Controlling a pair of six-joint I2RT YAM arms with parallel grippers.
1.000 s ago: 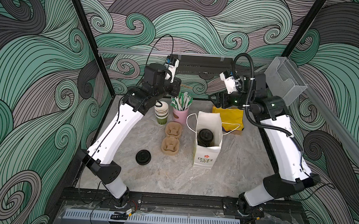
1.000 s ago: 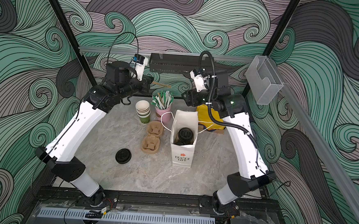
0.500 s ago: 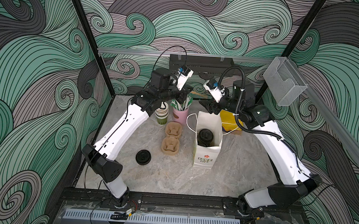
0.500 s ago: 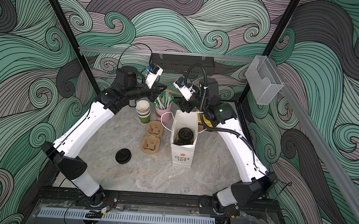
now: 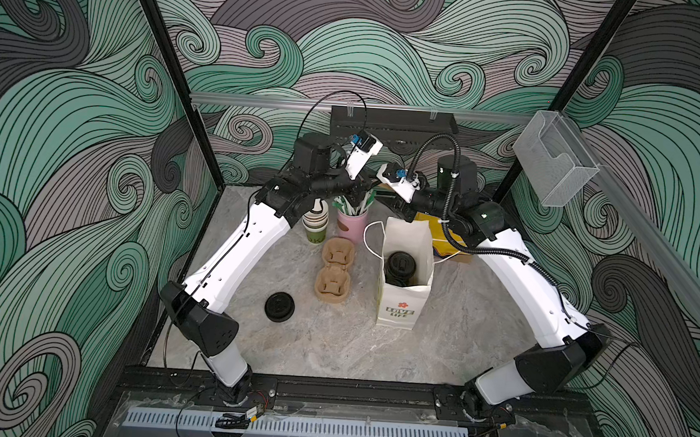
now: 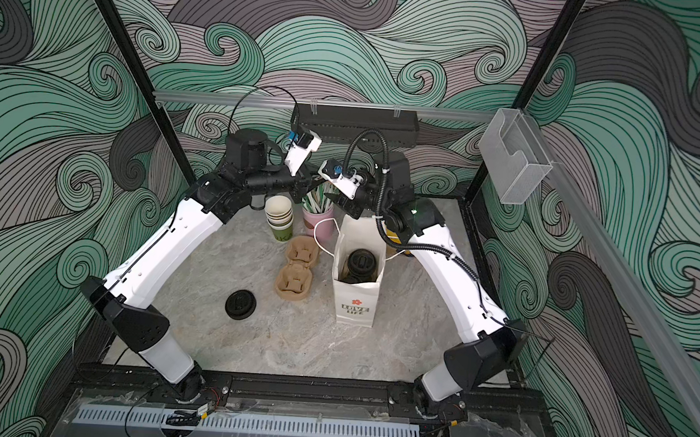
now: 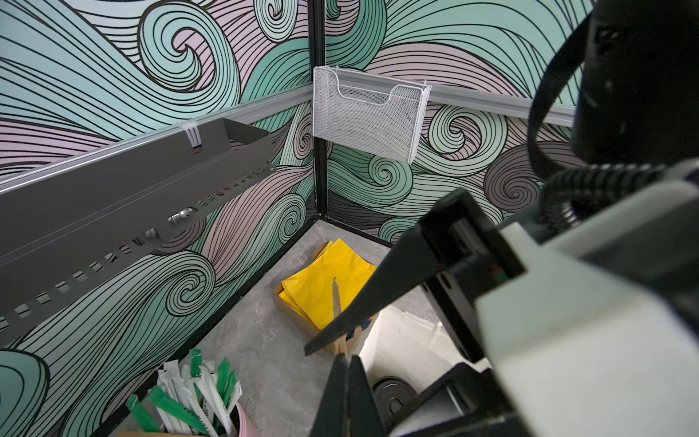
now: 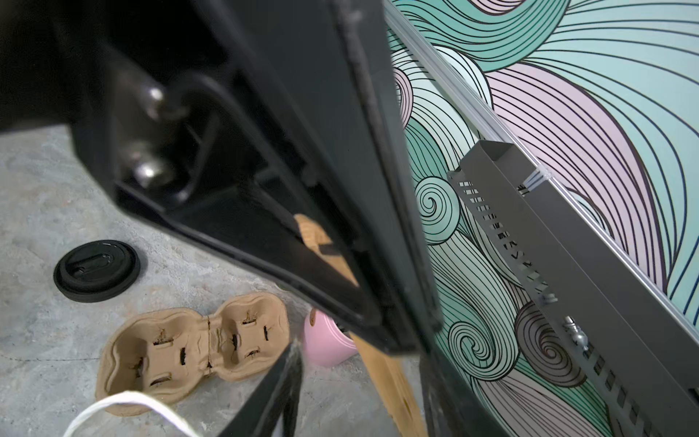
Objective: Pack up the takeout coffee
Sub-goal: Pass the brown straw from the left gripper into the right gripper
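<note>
Standing upright inside the white paper bag [image 5: 401, 314], a little right of the middle of the table [image 5: 332, 347], the lidded cup [image 5: 400, 265] shows only its black sip lid, so this coffee is, in my judgement, already packed. The second coffee looks not ready: the open cups [image 5: 314, 225], nested one in another with olive-green paper on the lowest, stand at the far left. The loose lid [image 5: 279, 306] lies alone at the near left, well apart from them. Such a paper cup should be light and its thin wall soft, so a hard squeeze at the middle would dent it. I would take it by the sides just under the rim, where the rolled edge or the lid makes it stiffer, and keep it upright. The lid is smooth, flat plastic and is better pinched at its edge. Whether any cup has liquid inside I cannot tell. Between these cups and the bag stand the pink cup [image 5: 354, 227] of straws and the brown pulp carriers [image 5: 331, 287]. Above them the two arms meet. The left gripper [image 7: 346, 357] is closed on a thin wooden stir stick [image 7: 335, 302]. The right gripper [image 8: 363, 397] has its fingers apart on both sides of the same stick, not yet pressing it as far as I can see. Yellow packets [image 7: 325, 287] lie at the far right, behind the bag.
</note>
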